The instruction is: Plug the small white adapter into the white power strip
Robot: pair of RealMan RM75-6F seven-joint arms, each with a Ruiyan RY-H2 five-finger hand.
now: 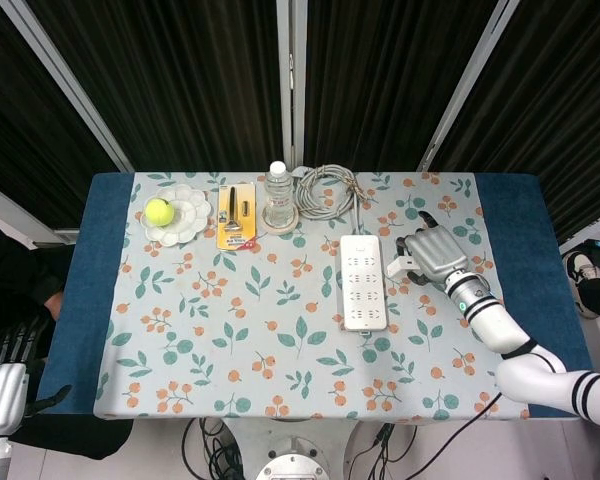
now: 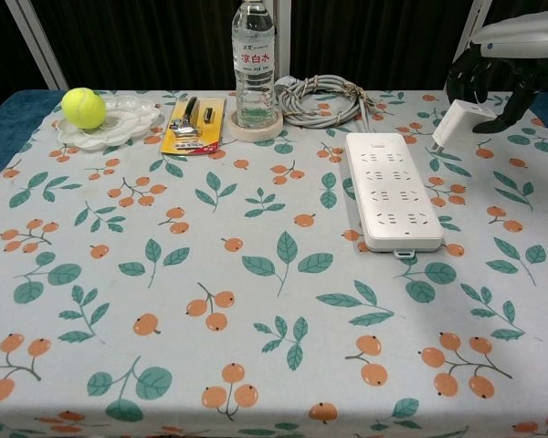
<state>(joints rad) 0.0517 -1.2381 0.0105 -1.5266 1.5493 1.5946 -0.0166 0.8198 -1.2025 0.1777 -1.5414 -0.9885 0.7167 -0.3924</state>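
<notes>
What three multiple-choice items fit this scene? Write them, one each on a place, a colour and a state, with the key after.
1. Where does the tennis ball lie?
A. on the white dish at the far left
B. on the power strip
C. beside the water bottle's coaster

2. What colour is the card under the small metal tool?
A. blue
B. yellow-orange
C. green

3. What is the state of the small white adapter?
A. plugged into the strip
B. lying flat on the cloth
C. held in the air by the right hand

Key:
1 A, the ball sits in the dish in both views.
2 B, the card shows yellow-orange beside the water bottle.
3 C, the chest view shows the adapter clear of the cloth, right of the power strip, its prongs not in any socket.
</notes>
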